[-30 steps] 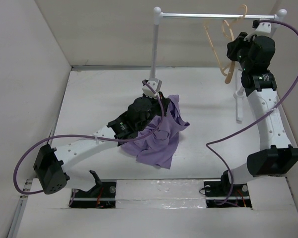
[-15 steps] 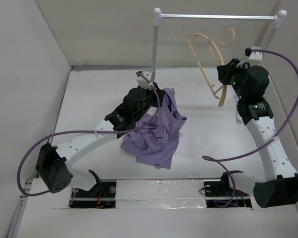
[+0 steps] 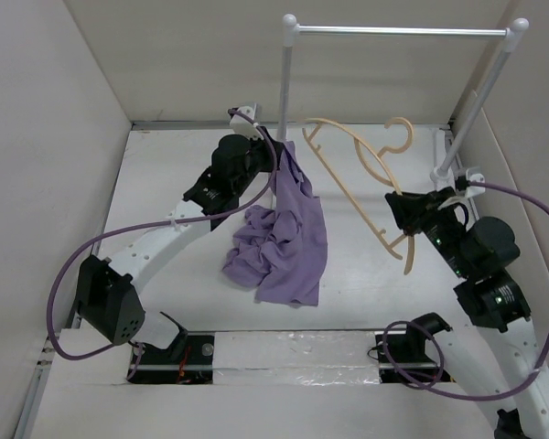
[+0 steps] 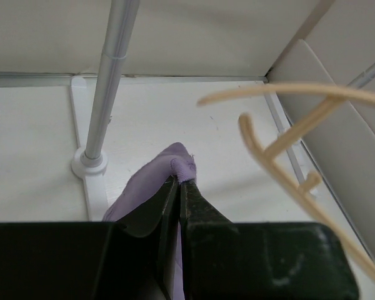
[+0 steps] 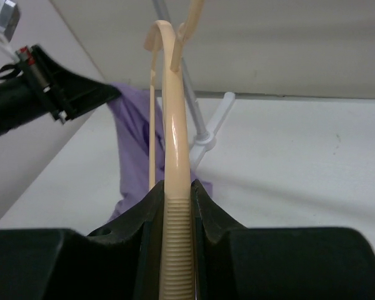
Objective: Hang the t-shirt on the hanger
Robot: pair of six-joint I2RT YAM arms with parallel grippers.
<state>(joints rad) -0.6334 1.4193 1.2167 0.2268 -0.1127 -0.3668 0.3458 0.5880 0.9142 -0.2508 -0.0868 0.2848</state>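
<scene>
The purple t-shirt (image 3: 288, 238) hangs from my left gripper (image 3: 279, 155), which is shut on a fold of its fabric (image 4: 182, 167) and holds it up beside the rack's left post; the lower part is bunched on the table. My right gripper (image 3: 398, 212) is shut on one shoulder of the pale beige plastic hanger (image 3: 357, 155) and holds it in the air, off the rack, to the right of the shirt. The ribbed arm of the hanger (image 5: 175, 187) runs between the right jaws. The hanger (image 4: 281, 144) also shows in the left wrist view, close to the shirt.
The white-and-metal clothes rack (image 3: 393, 30) stands at the back, with its left post (image 3: 284, 82) just behind the shirt and its right post (image 3: 480, 91) near the right wall. Walls close in the left, back and right sides.
My right gripper took the hanger off the rack bar and carried it down and left toward the shirt. My left gripper pulled the shirt back toward the left post.
</scene>
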